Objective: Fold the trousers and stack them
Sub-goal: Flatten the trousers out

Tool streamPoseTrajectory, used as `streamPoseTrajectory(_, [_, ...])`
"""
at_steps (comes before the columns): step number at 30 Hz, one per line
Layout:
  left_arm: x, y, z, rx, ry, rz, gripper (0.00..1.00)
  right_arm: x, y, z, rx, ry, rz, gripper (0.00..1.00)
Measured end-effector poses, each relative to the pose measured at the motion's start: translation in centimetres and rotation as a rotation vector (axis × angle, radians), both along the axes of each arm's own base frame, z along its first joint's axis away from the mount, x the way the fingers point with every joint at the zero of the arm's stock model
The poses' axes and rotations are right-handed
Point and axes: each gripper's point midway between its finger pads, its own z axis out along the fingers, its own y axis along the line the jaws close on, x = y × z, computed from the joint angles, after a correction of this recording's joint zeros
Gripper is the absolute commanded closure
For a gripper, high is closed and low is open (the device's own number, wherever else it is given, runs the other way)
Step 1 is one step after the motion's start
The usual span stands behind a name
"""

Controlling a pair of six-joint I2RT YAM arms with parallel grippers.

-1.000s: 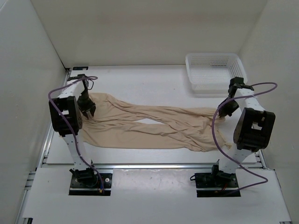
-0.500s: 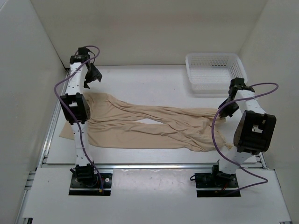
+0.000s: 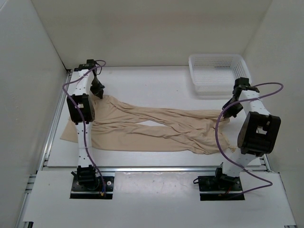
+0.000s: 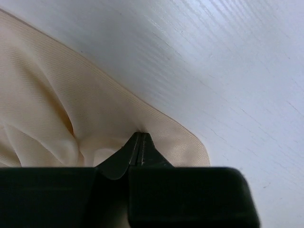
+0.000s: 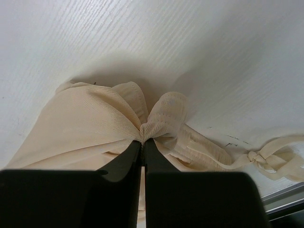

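Observation:
The beige trousers point(image 3: 156, 128) lie spread across the table, waist at the right and both legs running left. My left gripper point(image 3: 98, 92) is at the far left corner of the back leg. In the left wrist view its jaws point(image 4: 141, 136) are shut, with the cloth point(image 4: 57, 104) puckering at the tips near its curved edge. My right gripper point(image 3: 228, 114) is at the waist end. In the right wrist view it point(image 5: 143, 140) is shut on a bunched fold of the trousers point(image 5: 80, 123), and a knotted drawstring point(image 5: 258, 157) lies beside it.
A white mesh basket point(image 3: 204, 88) stands at the back right, just behind the right arm. White walls close in the table on the left, back and right. A metal rail point(image 3: 156, 167) runs along the near edge.
The left gripper swung open toward the back left corner, then came down on the far corner of the leg and shut. The right gripper kept its hold.

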Motion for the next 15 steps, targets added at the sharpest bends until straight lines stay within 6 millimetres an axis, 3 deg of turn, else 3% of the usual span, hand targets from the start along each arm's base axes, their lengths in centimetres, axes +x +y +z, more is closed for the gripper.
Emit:
streamPoseTrajectory(4, [0.2,-0.2,1.1,-0.009,-0.022,-0.006,0.9,0.8,-0.1,0.8,-0.005,-0.024,0.0,0.97])
streamPoseTrajectory(7, [1.1,0.0,4.6,-0.013,-0.104,-0.011,0.9,2.1,-0.4,2.5,-0.014,-0.069,0.0,0.97])
streamPoseTrajectory(10, [2.2,0.1,10.5,-0.024,-0.247,-0.016,0.9,3.6,-0.8,4.7,-0.027,-0.128,-0.002,0.97])
streamPoseTrajectory(15, [2.1,2.0,23.2,-0.012,-0.546,0.007,0.9,5.2,-1.3,7.4,-0.042,-0.196,-0.009,0.97])
